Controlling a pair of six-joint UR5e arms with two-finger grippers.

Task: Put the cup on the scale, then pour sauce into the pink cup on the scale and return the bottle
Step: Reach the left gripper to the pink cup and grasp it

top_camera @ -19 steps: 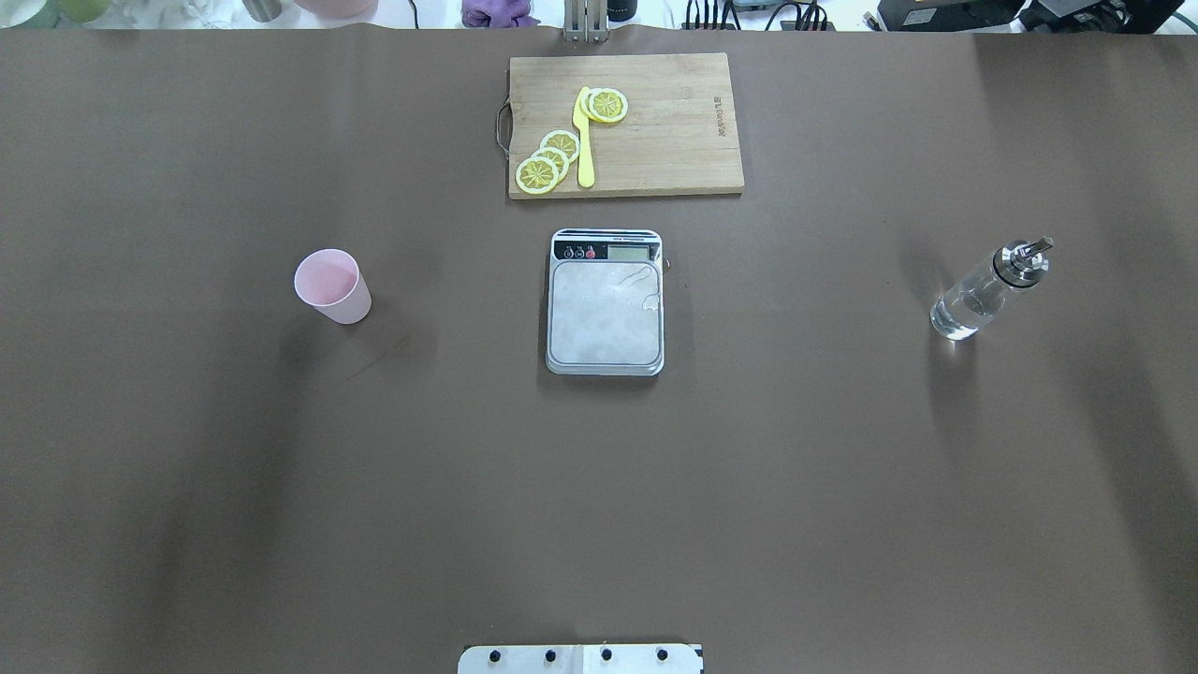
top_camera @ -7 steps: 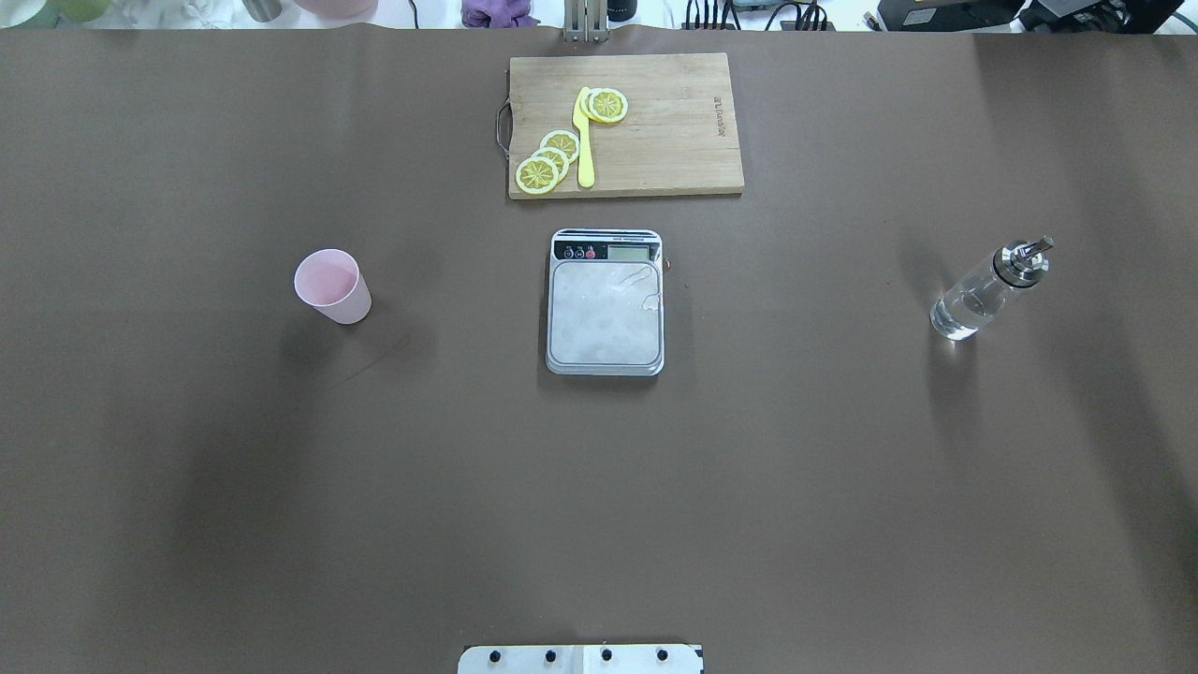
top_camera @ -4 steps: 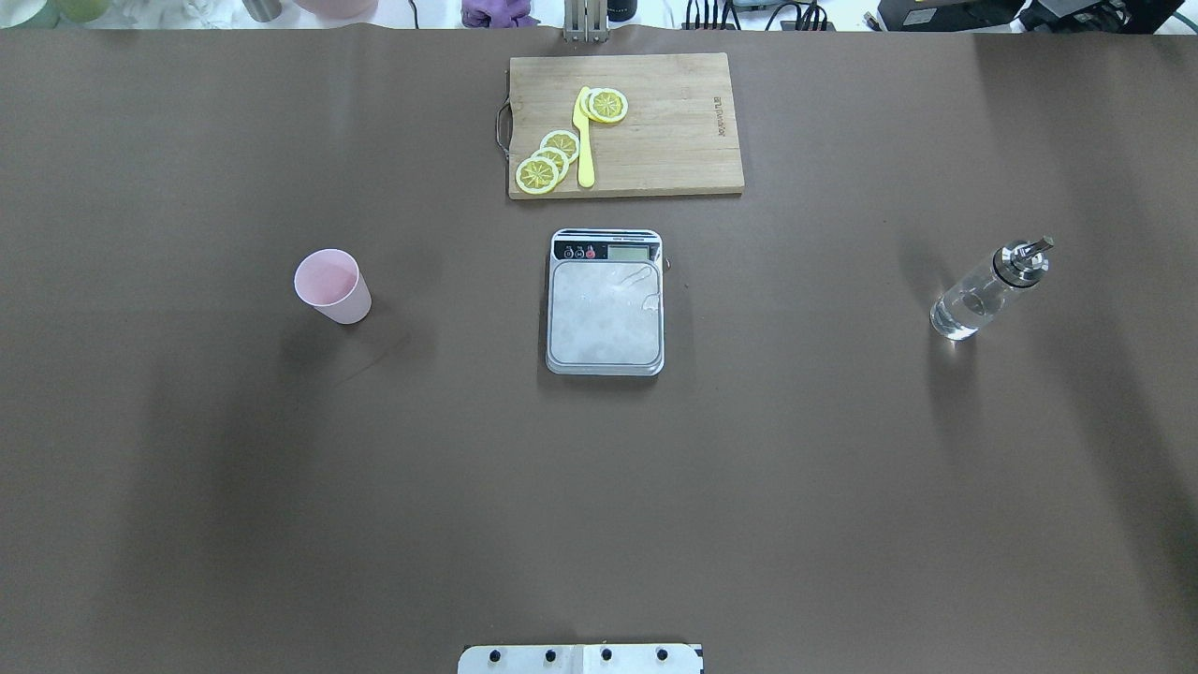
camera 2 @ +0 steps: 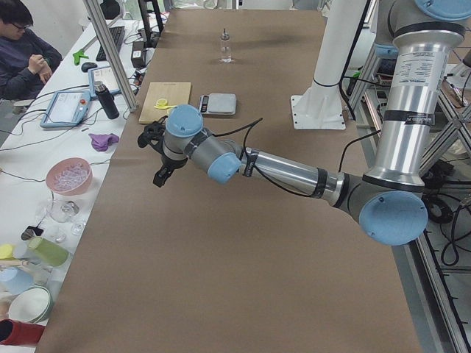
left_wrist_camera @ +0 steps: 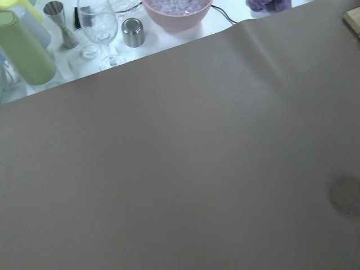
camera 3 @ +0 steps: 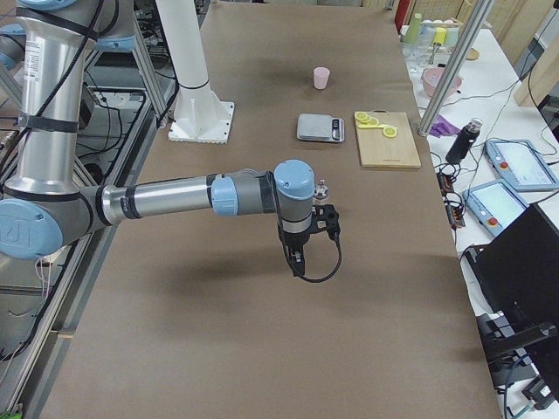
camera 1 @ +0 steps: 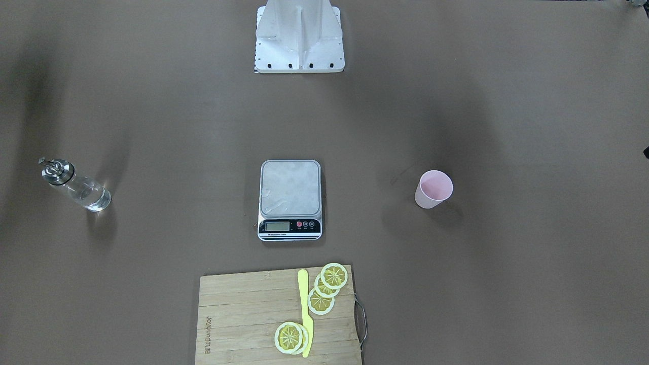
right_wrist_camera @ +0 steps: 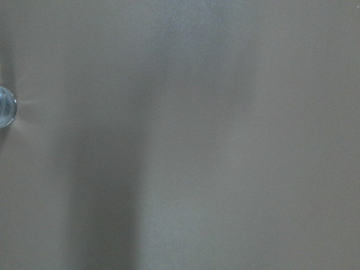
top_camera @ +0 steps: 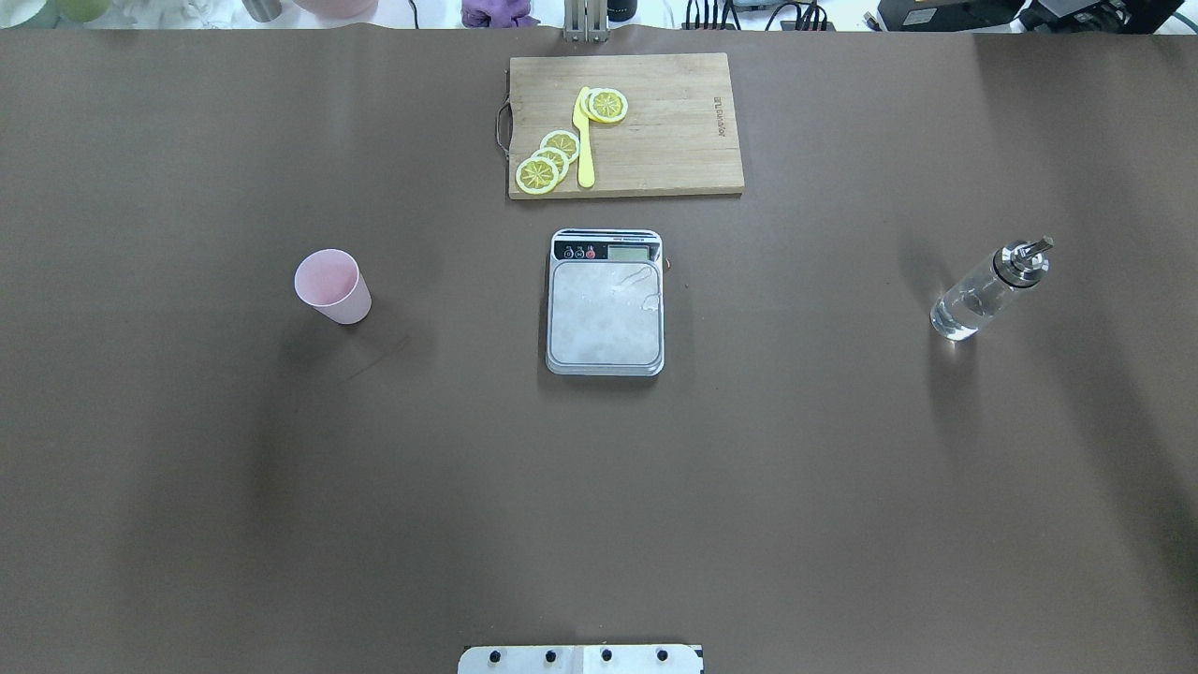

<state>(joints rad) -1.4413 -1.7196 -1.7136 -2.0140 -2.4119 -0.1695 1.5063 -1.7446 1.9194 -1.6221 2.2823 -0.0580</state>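
The pink cup (top_camera: 329, 284) stands upright on the brown mat, well left of the scale (top_camera: 605, 314), whose steel plate is bare. The clear bottle (top_camera: 983, 295) stands far to the right, with colourless sauce (camera 1: 90, 195) showing through its glass. In the front-facing view the cup (camera 1: 433, 188) sits right of the scale (camera 1: 290, 190). My left gripper (camera 2: 160, 176) hangs above the mat at the table's left end. My right gripper (camera 3: 297, 257) hovers near the bottle (camera 3: 321, 188). Both show only in side views, and both are wide open.
A wooden cutting board (top_camera: 669, 131) with lemon slices (top_camera: 547, 161) and a yellow knife (top_camera: 584, 140) lies just beyond the scale. The robot's base (camera 1: 299, 38) is at the near edge. A pink bowl (left_wrist_camera: 177, 7) and glasses sit off the mat; a person (camera 2: 26, 55) sits there.
Cup, scale and bottle stay where they were. The soft shadows on the mat shift slightly, and both grippers have moved, the left one more.
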